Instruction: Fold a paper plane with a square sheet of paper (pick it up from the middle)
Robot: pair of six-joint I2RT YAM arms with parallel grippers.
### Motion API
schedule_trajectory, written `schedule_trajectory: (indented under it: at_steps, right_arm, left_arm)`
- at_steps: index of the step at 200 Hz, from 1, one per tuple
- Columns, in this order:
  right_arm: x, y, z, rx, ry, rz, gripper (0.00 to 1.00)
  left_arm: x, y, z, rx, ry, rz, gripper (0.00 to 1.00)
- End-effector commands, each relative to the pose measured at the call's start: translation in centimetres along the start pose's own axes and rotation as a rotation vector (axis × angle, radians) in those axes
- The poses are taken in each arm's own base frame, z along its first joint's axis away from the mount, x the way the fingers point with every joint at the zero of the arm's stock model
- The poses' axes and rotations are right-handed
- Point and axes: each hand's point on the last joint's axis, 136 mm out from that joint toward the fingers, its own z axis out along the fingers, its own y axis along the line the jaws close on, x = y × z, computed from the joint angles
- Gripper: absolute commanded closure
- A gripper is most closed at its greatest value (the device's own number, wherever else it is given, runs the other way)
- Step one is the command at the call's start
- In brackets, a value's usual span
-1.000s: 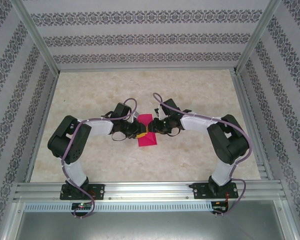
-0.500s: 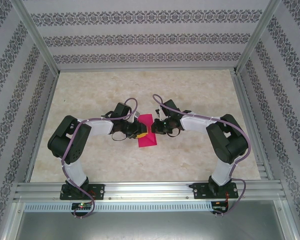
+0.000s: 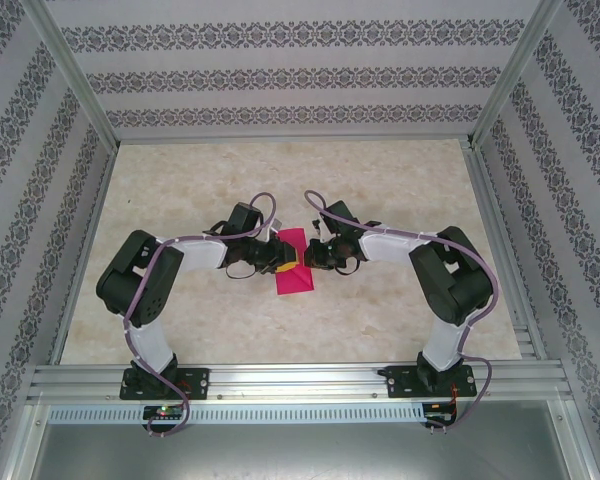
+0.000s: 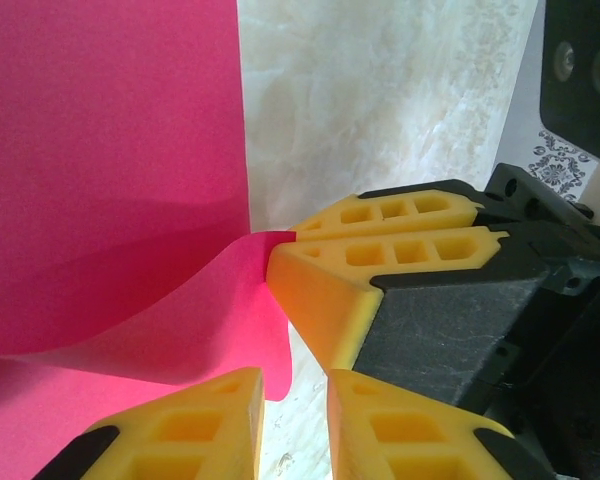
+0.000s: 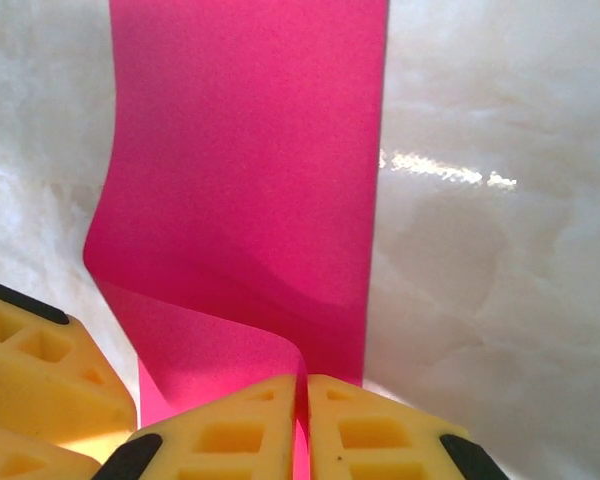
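The square sheet of paper [image 3: 295, 276] is magenta-pink and lies folded into a narrow strip on the table's middle, between the two grippers. In the right wrist view the paper [image 5: 250, 150] has a flap curling up, and my right gripper [image 5: 302, 385] is shut on that flap's edge. In the left wrist view the right gripper's yellow fingers [image 4: 380, 245] pinch the raised corner of the paper [image 4: 110, 150]. My left gripper [image 4: 292, 378] stands open by a narrow gap just beside the flap, with bare table showing between its fingers. From above, the left gripper [image 3: 280, 264] and right gripper [image 3: 311, 253] nearly touch.
The marble table [image 3: 180, 190] stretches out around the paper. Patterned walls enclose three sides, and an aluminium rail [image 3: 300, 380] runs along the near edge by the arm bases. A left finger [image 5: 40, 375] sits close beside the right gripper.
My right gripper has shut on the paper's lifted edge and edged slightly left. The left gripper has stayed beside the paper, barely shifted.
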Motion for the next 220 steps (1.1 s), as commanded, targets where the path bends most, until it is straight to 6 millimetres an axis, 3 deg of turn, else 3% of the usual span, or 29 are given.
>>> schedule_trajectory:
  at_steps: [1,220]
  right_arm:
    - [-1.0,0.1,0.3,0.003,-0.020,-0.036,0.88]
    - [-1.5,-0.6,1.4,0.032,-0.010,-0.059,0.88]
  left_arm:
    - [-0.4,-0.8,0.6,0.021,0.008,0.038,0.76]
    - [-0.3,0.7,1.4,-0.011,0.022,0.034,0.77]
